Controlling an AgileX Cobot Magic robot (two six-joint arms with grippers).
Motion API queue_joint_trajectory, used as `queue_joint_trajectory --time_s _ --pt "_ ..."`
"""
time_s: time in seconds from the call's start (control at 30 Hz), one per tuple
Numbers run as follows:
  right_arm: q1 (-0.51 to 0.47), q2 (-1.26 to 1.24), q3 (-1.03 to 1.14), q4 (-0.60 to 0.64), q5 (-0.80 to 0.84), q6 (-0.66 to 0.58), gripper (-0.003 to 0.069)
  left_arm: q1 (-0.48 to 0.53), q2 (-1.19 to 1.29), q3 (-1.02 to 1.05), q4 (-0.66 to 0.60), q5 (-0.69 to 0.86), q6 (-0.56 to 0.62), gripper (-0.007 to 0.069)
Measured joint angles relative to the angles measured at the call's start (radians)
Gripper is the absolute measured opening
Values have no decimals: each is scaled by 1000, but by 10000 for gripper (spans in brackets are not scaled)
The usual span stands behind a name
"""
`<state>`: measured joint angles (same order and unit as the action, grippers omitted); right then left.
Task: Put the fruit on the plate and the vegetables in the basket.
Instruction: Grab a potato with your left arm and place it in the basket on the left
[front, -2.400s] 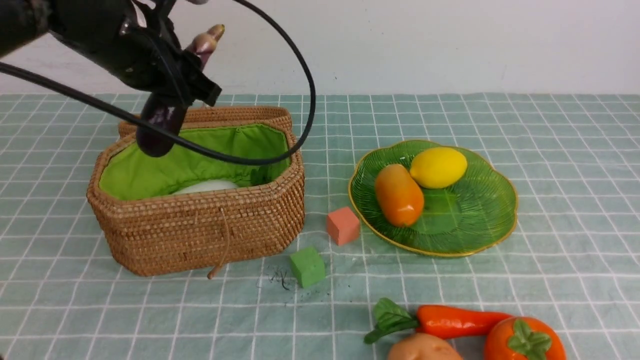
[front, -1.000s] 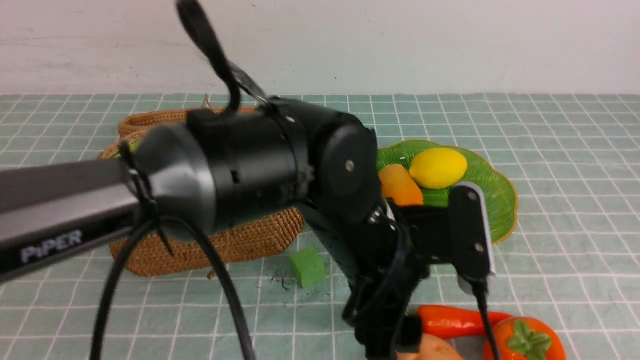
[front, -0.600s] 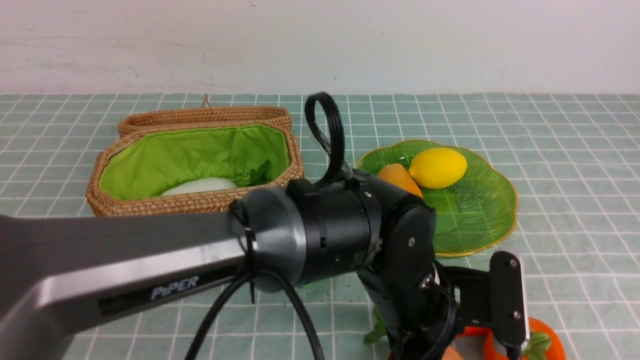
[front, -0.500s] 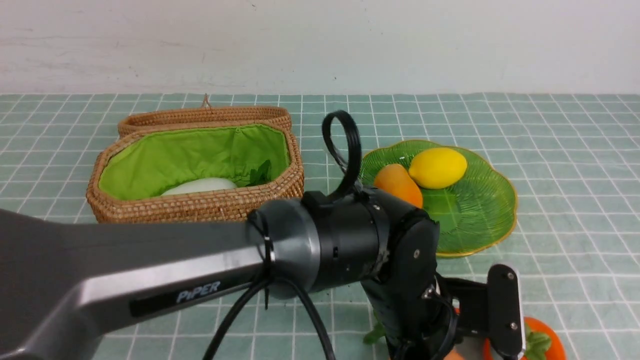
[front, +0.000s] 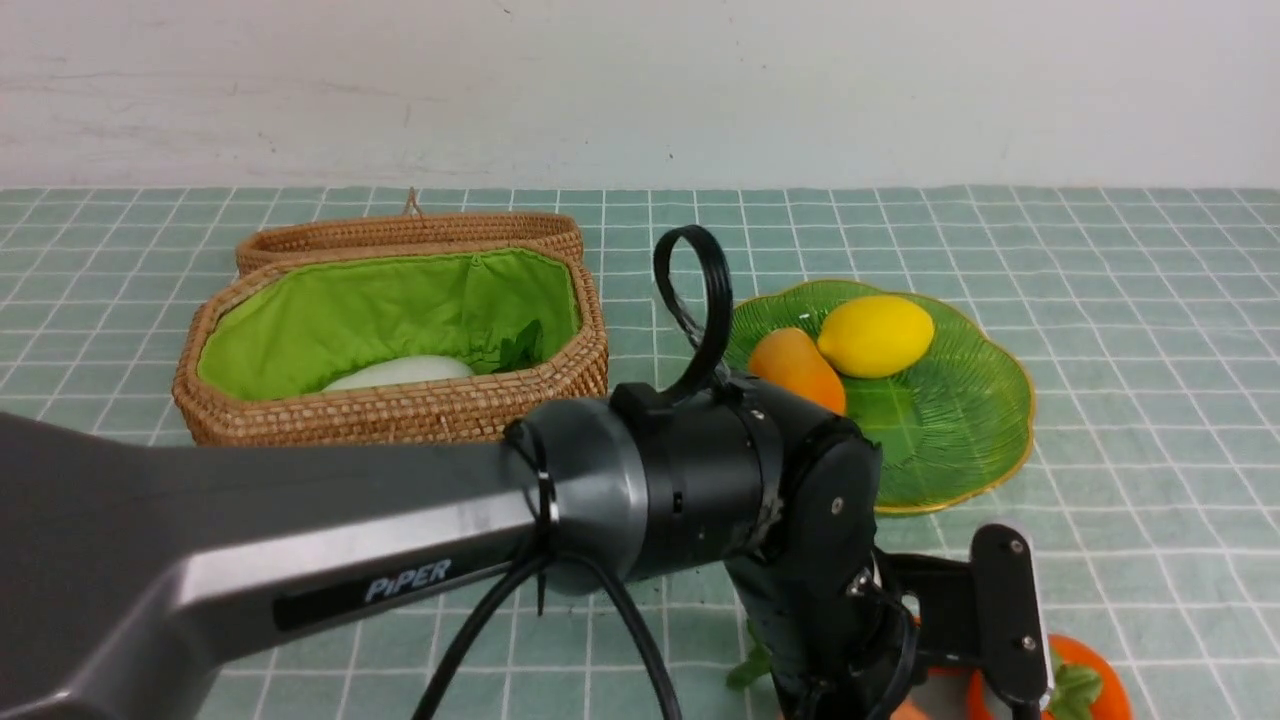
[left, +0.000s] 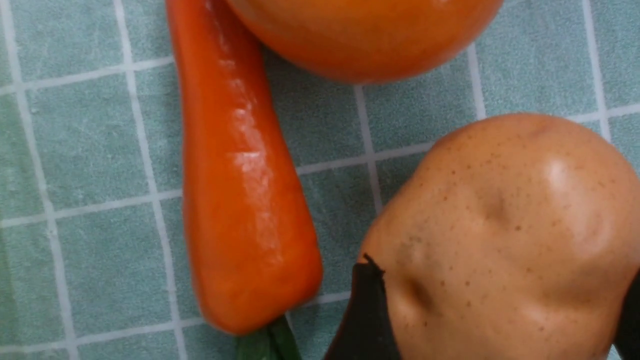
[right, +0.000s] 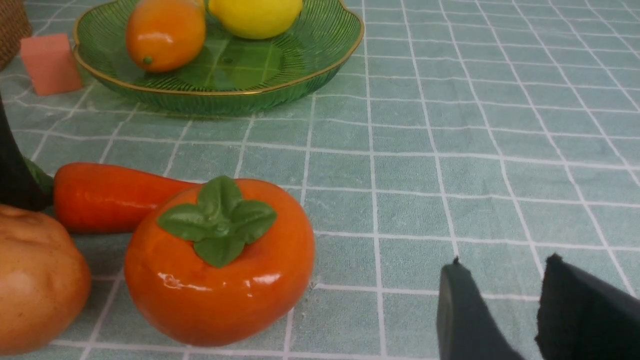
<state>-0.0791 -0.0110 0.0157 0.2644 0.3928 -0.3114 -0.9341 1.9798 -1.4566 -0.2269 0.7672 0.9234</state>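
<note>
A: What stands behind the cloth (front: 1100, 250)?
B: A plain whitish wall (front: 800, 80) — faintly scuffed, evenly lit.
A: And the cloth itself?
B: Pale green, white grid lines — lying flat up to it.

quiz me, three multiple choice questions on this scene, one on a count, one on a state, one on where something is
1. Fruits on the plate: A one, B two, C three.
2. The basket lid is: A shut, B open, C missing.
3. The persimmon lies: A on the plate, B in the basket, C on the tablecloth beside the carrot.

Answers:
1. B: only the lemon and mango lie on it.
2. B: the lid is tipped back, baring the green lining.
3. C: the right wrist view shows it on the cloth by the carrot.
</note>
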Motion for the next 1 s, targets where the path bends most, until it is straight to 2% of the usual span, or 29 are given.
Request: queue_joint_trajectory --time_s 0.13,0.23,0.27,0.67,0.83,0.9,1.0 --pt "0 0 0 0 0 0 241 0 1 -26 5 57 -24 542" --pt "0 0 0 0 0 0 241 0 2 -50 8 92 -27 503" --pt "0 0 0 0 0 0 241 0 2 -75 10 118 -29 437" --pt "0 0 0 0 0 0 241 25 2 -125 24 194 -33 442" --pt "0 0 0 0 0 0 241 33 -24 -134 105 221 -93 442" --pt "0 0 0 0 0 0 241 47 -45 -154 126 237 -119 442" --pt "0 0 0 0 0 0 241 143 -129 -234 144 277 -152 442"
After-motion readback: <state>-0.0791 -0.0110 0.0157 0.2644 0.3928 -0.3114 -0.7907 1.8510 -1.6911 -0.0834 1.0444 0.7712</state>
